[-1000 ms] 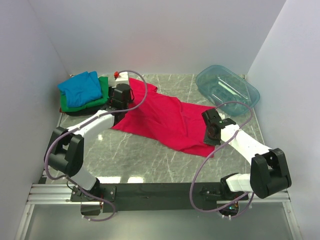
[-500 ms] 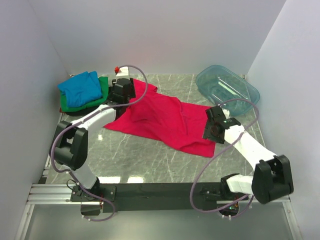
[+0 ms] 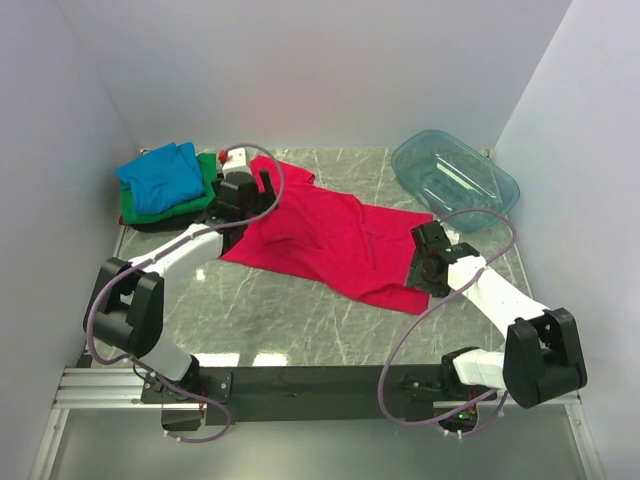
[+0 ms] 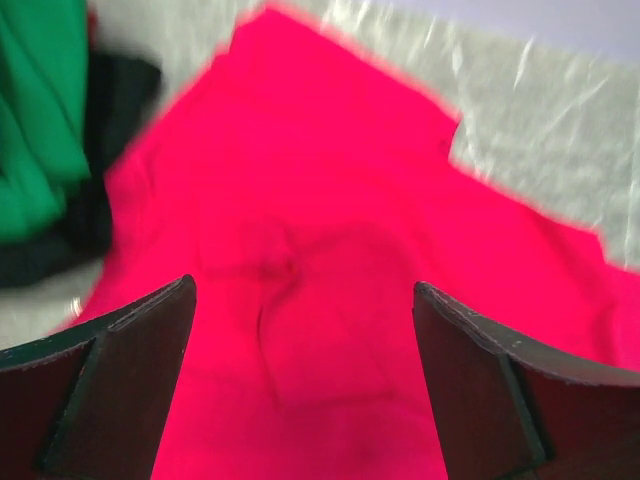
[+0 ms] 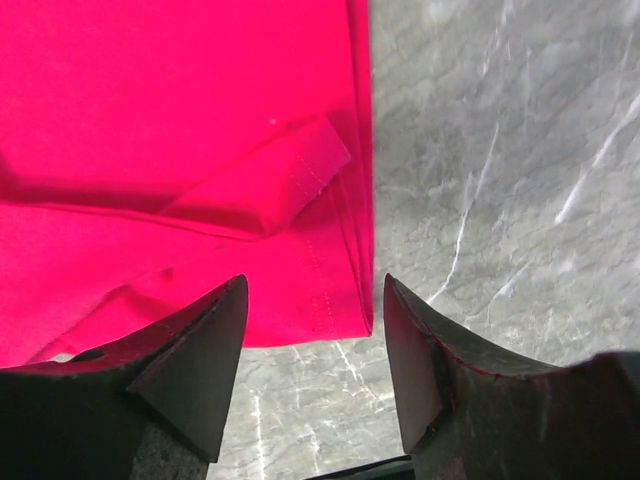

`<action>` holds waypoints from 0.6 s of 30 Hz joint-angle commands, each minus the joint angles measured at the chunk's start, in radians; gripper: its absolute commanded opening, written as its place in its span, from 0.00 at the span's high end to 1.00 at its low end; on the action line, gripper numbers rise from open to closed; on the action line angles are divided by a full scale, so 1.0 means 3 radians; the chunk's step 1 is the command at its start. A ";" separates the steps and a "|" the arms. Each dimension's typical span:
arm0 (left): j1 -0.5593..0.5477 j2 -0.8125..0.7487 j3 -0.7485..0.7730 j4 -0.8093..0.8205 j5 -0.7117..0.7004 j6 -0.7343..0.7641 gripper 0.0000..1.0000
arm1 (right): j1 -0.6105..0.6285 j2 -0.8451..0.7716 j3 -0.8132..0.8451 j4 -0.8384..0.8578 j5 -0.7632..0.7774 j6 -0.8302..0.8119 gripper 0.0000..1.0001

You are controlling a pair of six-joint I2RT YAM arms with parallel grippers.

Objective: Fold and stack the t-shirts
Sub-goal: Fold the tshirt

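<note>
Both empty, left fingers point(image 4: 110, 390) spread wide over red-pink t-shirt point(image 3: 320, 235), right fingers point(image 5: 170, 380) parted at its corner

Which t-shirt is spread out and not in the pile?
The red-pink t-shirt: it lies spread open in the middle, while the blue t-shirt, green t-shirt and black t-shirt sit stacked at the far left.

The left arm point(image 3: 185, 248) reached to the far left. The left gripper point(image 4: 302, 290) tilted downward with its jaws spread wide, clamping nothing. The right arm point(image 3: 490, 290) stretched inward from the near right. The right gripper point(image 5: 315, 285) pointed down, jaws parted and empty.
</note>
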 commanded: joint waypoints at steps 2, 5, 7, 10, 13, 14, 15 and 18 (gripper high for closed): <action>0.0007 -0.0060 -0.0299 -0.0149 0.0136 -0.0449 0.05 | -0.0019 0.0107 -0.0016 0.0099 -0.0002 0.0055 0.38; 0.0038 0.0011 -0.0478 -0.0139 0.0223 -0.0639 0.05 | -0.0014 0.0224 -0.0031 0.0125 -0.0037 0.0071 0.44; 0.0058 0.0057 -0.0565 -0.0098 0.0295 -0.0721 0.04 | -0.0014 0.0245 -0.0026 0.0125 -0.0017 0.0076 0.46; 0.0079 0.0165 -0.0693 -0.0108 0.0330 -0.0839 0.04 | -0.0014 0.0225 -0.0041 0.0099 -0.0022 0.0096 0.47; 0.0079 0.0201 -0.0826 -0.0027 0.0356 -0.0895 0.04 | -0.0013 0.0286 -0.0057 0.0079 -0.0063 0.0112 0.47; 0.0084 0.0196 -0.0872 -0.0017 0.0356 -0.0905 0.04 | -0.0014 0.0301 -0.0057 0.0079 -0.0073 0.0112 0.47; 0.0084 0.0190 -0.0887 -0.0006 0.0351 -0.0905 0.04 | -0.0008 0.0306 -0.0062 0.0074 -0.0083 0.0117 0.47; 0.0099 0.0201 -0.0908 0.0004 0.0300 -0.0895 0.04 | 0.0027 0.0332 -0.0092 0.0048 -0.0104 0.0173 0.48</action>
